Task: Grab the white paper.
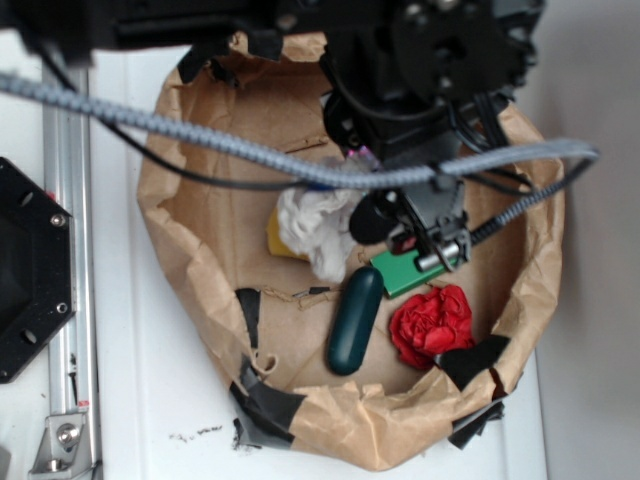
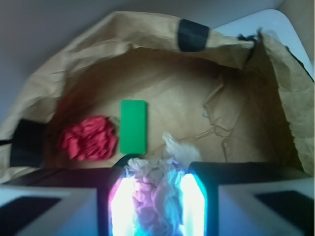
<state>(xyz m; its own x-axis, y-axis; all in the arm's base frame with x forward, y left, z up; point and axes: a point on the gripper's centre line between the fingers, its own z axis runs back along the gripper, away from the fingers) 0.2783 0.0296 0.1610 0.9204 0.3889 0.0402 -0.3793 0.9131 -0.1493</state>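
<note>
Inside the brown paper bag (image 2: 147,73), the fingers (image 2: 194,201) clamp the white paper (image 2: 155,194)

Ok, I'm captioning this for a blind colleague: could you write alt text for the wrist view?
Blurry close-up: the white paper sits between the gripper's two glowing fingers. Beyond, inside a brown paper bag, lie a red paper ball and a green block.

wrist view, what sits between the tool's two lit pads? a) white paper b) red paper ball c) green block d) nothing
a: in the wrist view the white paper fills the gap between the tool's glowing pads, while the red paper ball and green block lie farther off in the brown bag.
</note>
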